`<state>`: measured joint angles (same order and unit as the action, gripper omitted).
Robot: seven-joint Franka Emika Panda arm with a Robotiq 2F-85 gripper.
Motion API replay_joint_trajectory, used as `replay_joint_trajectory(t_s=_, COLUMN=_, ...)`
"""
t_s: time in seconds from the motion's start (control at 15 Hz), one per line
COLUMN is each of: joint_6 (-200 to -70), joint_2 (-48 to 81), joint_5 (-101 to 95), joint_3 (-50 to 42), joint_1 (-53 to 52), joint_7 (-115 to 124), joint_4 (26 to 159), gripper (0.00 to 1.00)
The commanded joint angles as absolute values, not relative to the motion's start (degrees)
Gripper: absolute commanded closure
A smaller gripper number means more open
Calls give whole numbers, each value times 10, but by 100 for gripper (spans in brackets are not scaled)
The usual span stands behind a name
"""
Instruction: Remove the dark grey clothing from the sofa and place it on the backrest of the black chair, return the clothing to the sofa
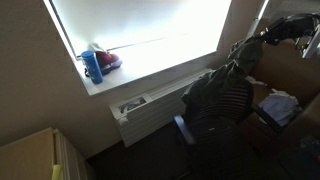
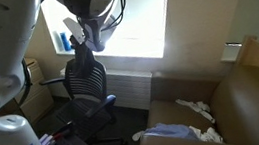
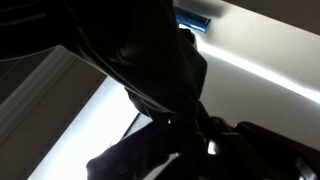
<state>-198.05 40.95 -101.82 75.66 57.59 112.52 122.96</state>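
My gripper (image 2: 88,34) is shut on the dark grey clothing (image 2: 85,60), which hangs limp from it onto the top of the black chair's (image 2: 88,85) backrest. In an exterior view the gripper (image 1: 259,40) is up and to the right of the chair (image 1: 232,102), and the clothing (image 1: 207,90) trails down over the slatted backrest. In the wrist view the clothing (image 3: 140,60) fills most of the picture and bunches at the jaws (image 3: 200,135). The brown-tan sofa (image 2: 251,92) stands to the right of the chair.
White items (image 2: 197,107) and a pale blue cloth (image 2: 168,132) lie on the sofa seat. A bright window with a sill (image 1: 150,72) holds a blue bottle (image 1: 93,66) and a red thing (image 1: 108,60). A radiator (image 1: 150,108) is below. The white robot body (image 2: 1,89) stands nearby.
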Motion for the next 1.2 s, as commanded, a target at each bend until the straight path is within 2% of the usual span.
replay_joint_trajectory(t_s=0.0, joint_6=-1980, joint_2=406, joint_5=-1023, joint_3=747, joint_1=576, joint_7=1133, joint_4=1230, gripper=88)
replay_joint_trajectory(t_s=0.13, joint_6=-1980, joint_2=404, joint_5=-1031, joint_3=737, joint_1=576, joint_7=1145, joint_4=1230, gripper=73)
replay_joint_trajectory(t_s=0.2, joint_6=-1980, joint_2=403, joint_5=-1031, joint_3=736, joint_1=576, joint_7=1146, joint_4=1229, gripper=69)
replay_joint_trajectory(t_s=1.13, joint_6=-1980, joint_2=399, joint_5=-1031, joint_3=736, joint_1=576, joint_7=1149, joint_4=1230, gripper=69)
